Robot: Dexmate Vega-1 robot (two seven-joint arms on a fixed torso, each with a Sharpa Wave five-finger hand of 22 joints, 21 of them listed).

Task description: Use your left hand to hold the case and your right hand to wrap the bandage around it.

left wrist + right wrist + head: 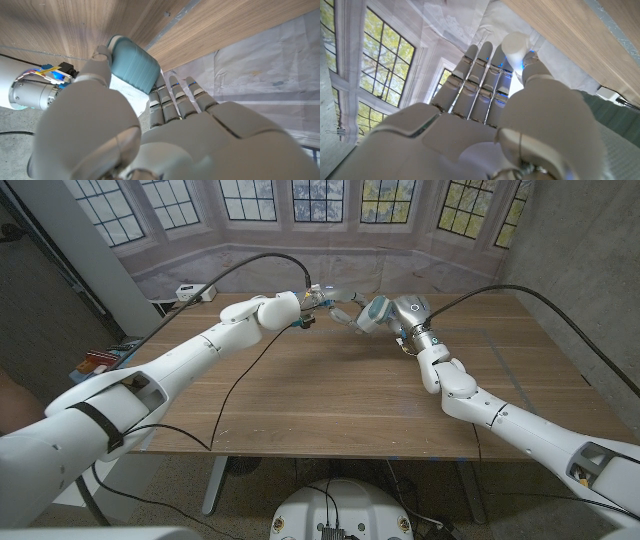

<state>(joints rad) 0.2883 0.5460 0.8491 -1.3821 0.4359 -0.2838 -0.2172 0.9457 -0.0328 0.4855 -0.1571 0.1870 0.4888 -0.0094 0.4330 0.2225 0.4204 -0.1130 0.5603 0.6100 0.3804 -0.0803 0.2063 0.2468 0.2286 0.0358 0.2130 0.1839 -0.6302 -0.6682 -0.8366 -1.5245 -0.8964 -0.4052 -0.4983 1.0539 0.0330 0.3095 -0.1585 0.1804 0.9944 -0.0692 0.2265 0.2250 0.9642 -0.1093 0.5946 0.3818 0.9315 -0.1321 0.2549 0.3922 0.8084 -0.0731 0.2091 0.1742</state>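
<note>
We see the wooden table (pixel 330 395) with both hands meeting above its far middle. The left hand (pixel 318 300) grips the teal ribbed case (pixel 132 65) between thumb and fingers; its long axis we cannot tell. White bandage (pixel 125 92) lies against it. The right hand (pixel 375 312) is alongside; its grasp we cannot tell.

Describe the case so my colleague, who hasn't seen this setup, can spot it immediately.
Start at the wooden table and look to its far edge, where the two white arms meet near the middle. The case is the small blue-grey ribbed block gripped by the left hand, with white bandage against it. It is the one matte blue-grey thing among glossy white fingers.
</note>
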